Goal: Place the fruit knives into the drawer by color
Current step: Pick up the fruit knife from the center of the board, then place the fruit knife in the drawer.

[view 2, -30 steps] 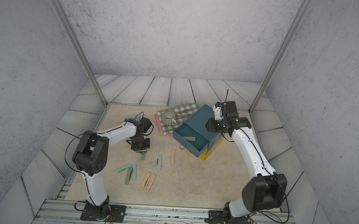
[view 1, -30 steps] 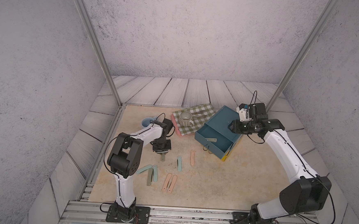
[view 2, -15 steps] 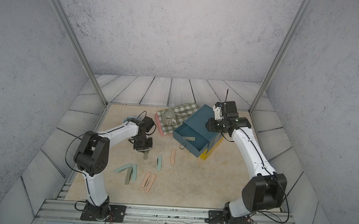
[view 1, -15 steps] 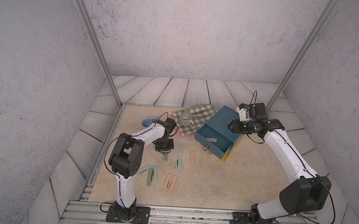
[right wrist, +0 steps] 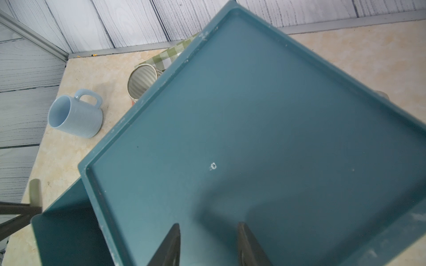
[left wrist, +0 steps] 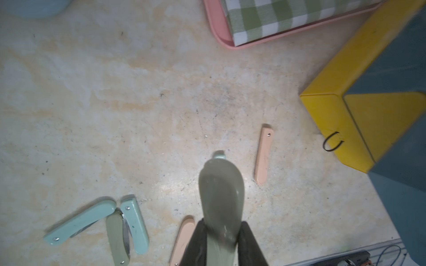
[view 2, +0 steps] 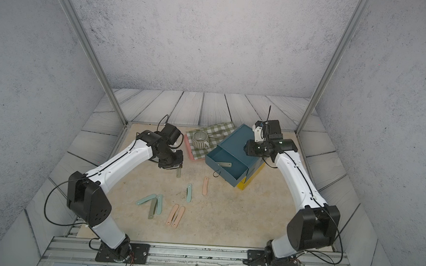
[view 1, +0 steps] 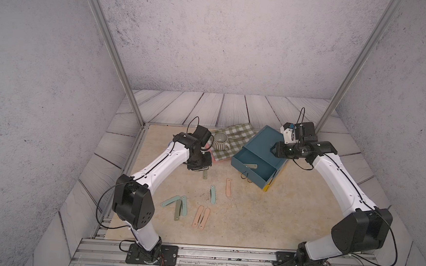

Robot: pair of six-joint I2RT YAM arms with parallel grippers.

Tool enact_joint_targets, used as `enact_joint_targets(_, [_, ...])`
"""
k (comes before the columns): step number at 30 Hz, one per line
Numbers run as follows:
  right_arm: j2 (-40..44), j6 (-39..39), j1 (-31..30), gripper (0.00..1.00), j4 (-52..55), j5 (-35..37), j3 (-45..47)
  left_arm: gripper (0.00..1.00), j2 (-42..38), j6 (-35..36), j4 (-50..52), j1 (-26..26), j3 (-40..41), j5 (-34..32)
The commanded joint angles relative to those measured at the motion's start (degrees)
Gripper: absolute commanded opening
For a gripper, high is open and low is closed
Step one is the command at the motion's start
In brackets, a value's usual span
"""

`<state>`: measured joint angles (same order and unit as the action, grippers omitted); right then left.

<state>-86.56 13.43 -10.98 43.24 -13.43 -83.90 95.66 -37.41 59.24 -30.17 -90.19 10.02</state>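
My left hand is pinching an olive-grey knife by one end. Its fingers clamp across the narrow width, and most of the knife sticks out past them. In a top view it hangs clear of the worktop, left of the drawer chest and close to the pink tray. The right hand hovers over the chest's teal top with its jaws partly spread and nothing between them.

The top drawer stands pulled out, with a matching olive knife lying in it. Nearer me on the worktop lie the third olive knife, three mint-green knives and three peach-pink knives.

I judge these knives light and stiff, with smooth rounded shells that could slip or pivot in an end grip, so I would carry this one slowly. The ones lying flat sit low and thin, so I would close across the width near mid-length. The third olive knife touches two mint ones, and what looks like a sliver of blade shows between them, so that pick needs care.
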Motion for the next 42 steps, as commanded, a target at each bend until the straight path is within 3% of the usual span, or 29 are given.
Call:
enact_joint_targets(1, [-4.8,1.2,0.0,0.42,12.6,1.3,4.5,0.0,-2.1,-2.3,1.7,-1.7,-4.0,2.0])
enact_joint_targets(10, [-5.2,1.2,0.0,0.42,12.5,1.5,4.8,0.0,-2.7,-11.8,-6.8,-6.8,-13.2,9.8])
enact_joint_targets(17, [-5.2,1.2,0.0,0.42,12.7,1.6,4.6,0.0,2.1,-16.7,-10.1,-12.4,-21.1,7.0])
enact_joint_targets(28, [-4.4,1.3,0.0,0.42,13.0,1.6,5.0,0.0,9.2,-24.0,-17.5,-17.3,-22.8,0.7])
enact_joint_targets(42, [-4.4,1.2,0.0,0.42,12.8,1.0,5.5,0.0,11.9,-26.7,-19.7,-17.8,-20.0,-0.8])
